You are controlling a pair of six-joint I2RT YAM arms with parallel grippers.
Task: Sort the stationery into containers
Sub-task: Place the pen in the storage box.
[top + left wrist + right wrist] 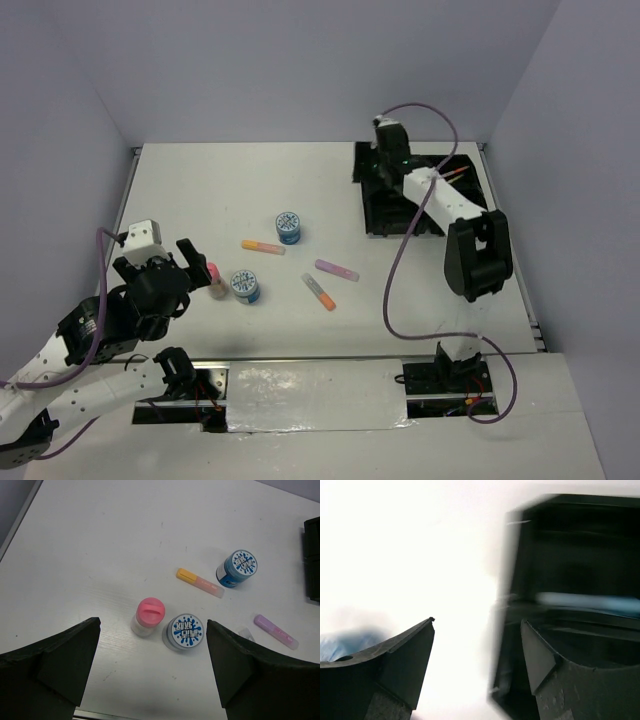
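On the white table (250, 180), we find the black four-part tray (372, 205) at the far right, with the right arm reaching over it. The right gripper (476, 622) hangs at the tray's left edge, fingers apart and holding nothing. Its wrist view is blurred, yet we make out a light blue pen (585, 602) lying in one compartment; which one, we cannot tell. The left gripper (152, 625) sits toward the table's near left, fingers spread wide and empty, facing the loose items. Two round blue tubs stand upright: the near tub (183, 631) just beside the pink-capped bottle (148, 616), the far tub (237, 568) well apart from both. Three pens lie flat on the table: a yellow-capped pen (200, 582) just beside the far tub, a purple pen (276, 631) and an orange pen (319, 292).
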